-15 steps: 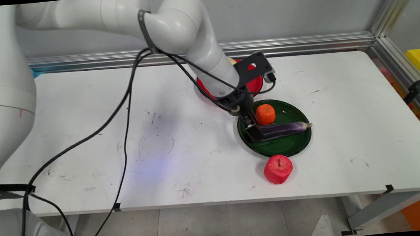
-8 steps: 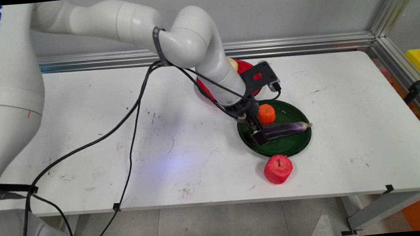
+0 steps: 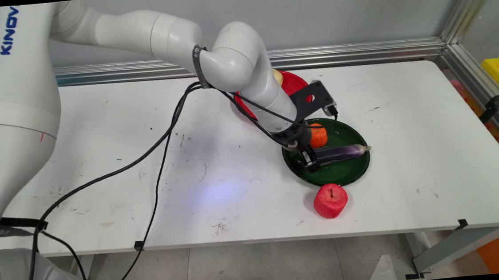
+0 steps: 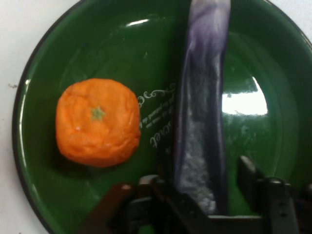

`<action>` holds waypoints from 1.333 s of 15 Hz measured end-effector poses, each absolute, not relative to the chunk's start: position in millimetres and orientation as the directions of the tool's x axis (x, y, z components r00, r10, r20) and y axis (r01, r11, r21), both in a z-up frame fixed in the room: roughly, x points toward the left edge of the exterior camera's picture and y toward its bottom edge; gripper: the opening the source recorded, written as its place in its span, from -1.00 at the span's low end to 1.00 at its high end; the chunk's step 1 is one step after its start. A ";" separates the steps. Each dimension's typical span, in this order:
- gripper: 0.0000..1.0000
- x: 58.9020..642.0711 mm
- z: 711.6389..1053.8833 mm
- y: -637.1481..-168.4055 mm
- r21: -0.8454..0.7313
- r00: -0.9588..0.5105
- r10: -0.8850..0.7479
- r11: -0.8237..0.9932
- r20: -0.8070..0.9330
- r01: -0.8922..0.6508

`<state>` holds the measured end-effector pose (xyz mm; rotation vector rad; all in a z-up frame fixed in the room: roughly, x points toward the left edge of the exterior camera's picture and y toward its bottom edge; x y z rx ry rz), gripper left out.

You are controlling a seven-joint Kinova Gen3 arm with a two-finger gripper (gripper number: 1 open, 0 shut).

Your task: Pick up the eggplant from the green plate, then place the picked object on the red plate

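On the green plate (image 3: 345,172), your hand (image 3: 310,161) straddles the eggplant's (image 3: 339,152) near end, fingers spread either side, its length pointing straight away.

White arm reaching in from the upper left, elbow bent high, forearm angled down to the right, black hand (image 3: 310,161) low, fingers (image 4: 253,178) spread apart, cables hanging

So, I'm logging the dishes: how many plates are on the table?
2: a green plate holding the orange and eggplant, and a red plate behind it, partly hidden by the arm.
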<state>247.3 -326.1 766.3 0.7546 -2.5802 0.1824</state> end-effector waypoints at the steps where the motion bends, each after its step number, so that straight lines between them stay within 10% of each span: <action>1: -1.00 246.6 765.1 -326.3 -0.001 -0.752 -0.482 0.842 0.451 -0.540; 20: -1.00 298.3 831.4 -365.9 -0.033 -0.768 -0.418 0.869 0.485 -0.494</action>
